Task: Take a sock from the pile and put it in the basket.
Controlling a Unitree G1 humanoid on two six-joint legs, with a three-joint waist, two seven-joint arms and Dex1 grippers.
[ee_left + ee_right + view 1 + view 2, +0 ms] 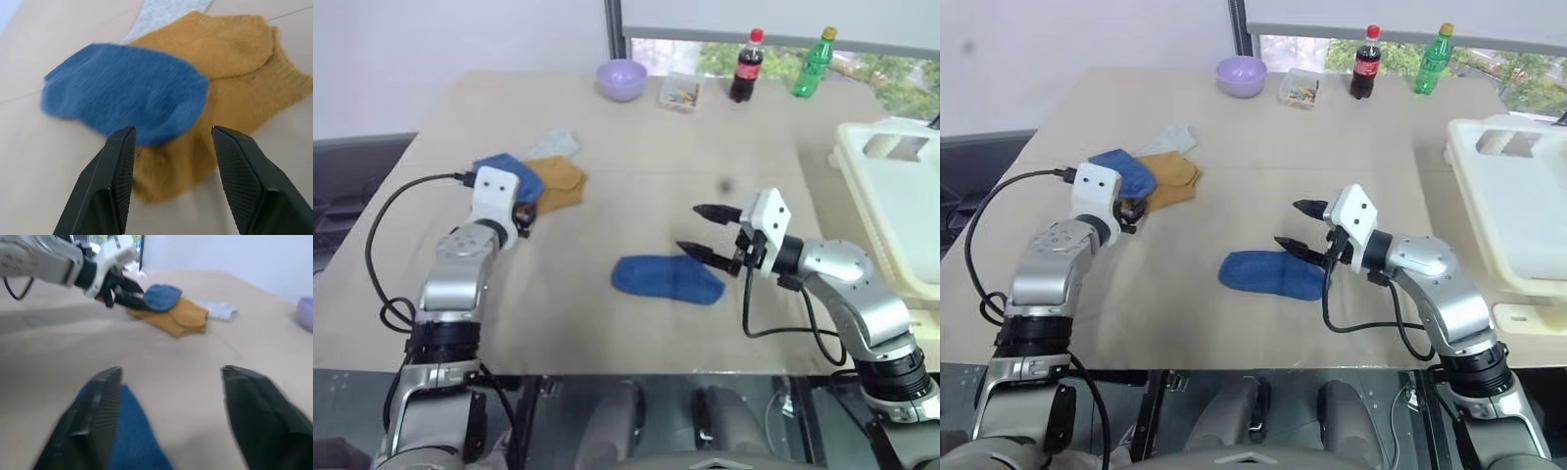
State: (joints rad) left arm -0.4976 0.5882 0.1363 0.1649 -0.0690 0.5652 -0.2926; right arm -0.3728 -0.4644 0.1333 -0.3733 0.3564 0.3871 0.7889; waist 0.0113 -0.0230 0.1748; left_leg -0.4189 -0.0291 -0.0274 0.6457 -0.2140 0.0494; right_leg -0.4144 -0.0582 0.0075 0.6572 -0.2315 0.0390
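The pile [548, 176] lies at the table's left: a royal blue sock [127, 93] on a mustard-yellow one [234, 63], with a pale grey sock [166, 12] behind them. My left gripper [173, 129] is open just short of the blue and mustard socks, with nothing between its fingers. Another blue sock [668, 279] lies flat by itself in the middle of the table. Just above its right end my right gripper [690, 227] hovers open and empty, pointing left. The cream-white basket [850, 147] stands at the right edge of the table.
Along the far edge stand a purple bowl [622, 78], a small clear box [678, 93], a cola bottle [746, 67] and a green bottle [812, 63]. Bare tabletop stretches between the lone sock and the basket.
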